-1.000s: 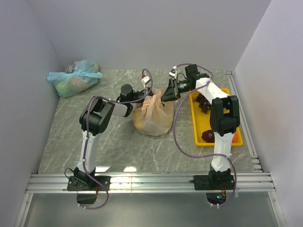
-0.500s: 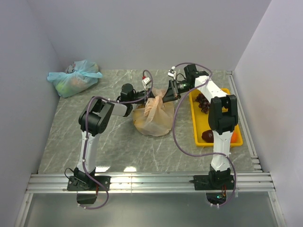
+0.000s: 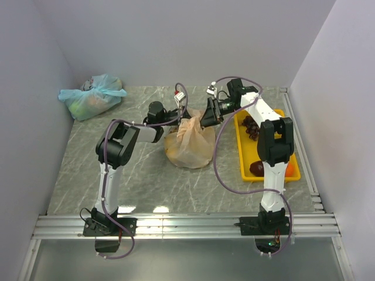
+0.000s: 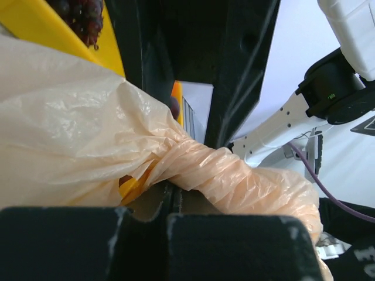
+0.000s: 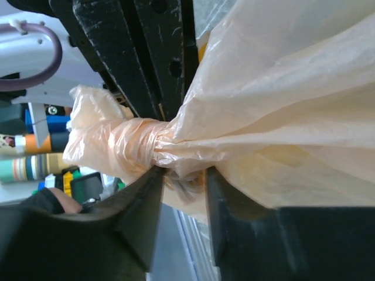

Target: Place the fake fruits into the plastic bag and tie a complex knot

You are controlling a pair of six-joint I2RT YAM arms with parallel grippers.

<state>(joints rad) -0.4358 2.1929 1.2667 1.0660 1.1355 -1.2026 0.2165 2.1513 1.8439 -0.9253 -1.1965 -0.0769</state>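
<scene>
Flanking the knot (image 5: 137, 146) of the plastic bag (image 3: 190, 147) — left hand (image 4: 174, 202) together, perhaps pinching; right hand (image 5: 181, 186) apart.

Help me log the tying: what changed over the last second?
Little. The left gripper, shut on the twisted neck of the plastic bag, edged slightly away from its base; the right gripper stayed at the neck, jaws apart. Bag body, yellow tray and blue-green bag unmoved.
</scene>
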